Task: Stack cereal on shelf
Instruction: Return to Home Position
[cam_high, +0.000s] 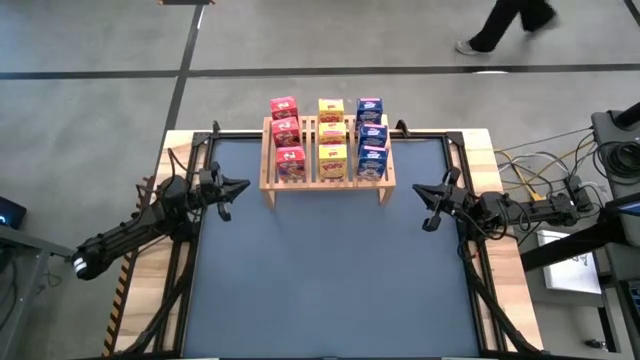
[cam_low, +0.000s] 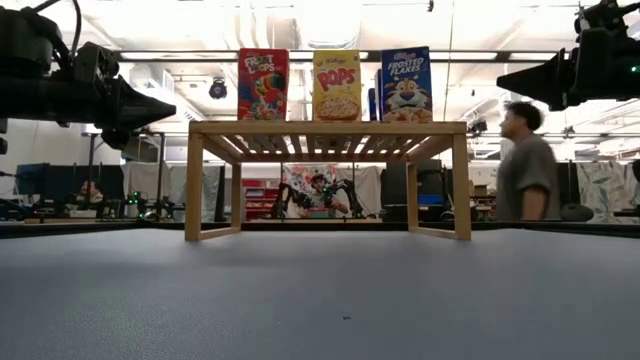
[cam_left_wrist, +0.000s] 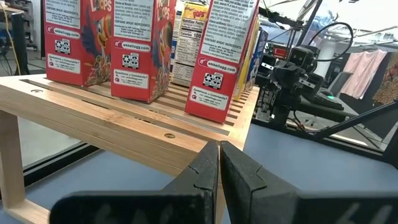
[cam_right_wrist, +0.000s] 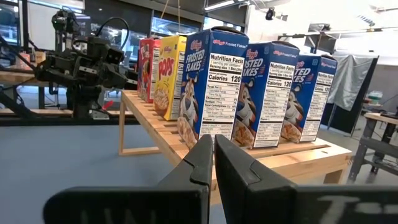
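All nine cereal boxes (cam_high: 332, 135) stand on the shelf (cam_high: 328, 184) at the back of the counter (cam_high: 330, 280), in red, yellow and blue columns. Your left end effector (cam_high: 243, 187) and right end effector (cam_high: 417, 190) hover clenched and empty, one beside each end. Swing either inward and you could clip a leg and topple the rows. The fronts read Froot Loops, Pops and Frosted Flakes; the blue sides read "Calories 120".

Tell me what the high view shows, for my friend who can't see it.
Nine cereal boxes stand on a wooden shelf in three lines: red at left, yellow in the middle, blue at right. The left arm and right arm sit either side of it over a dark table, jaws shut and empty.
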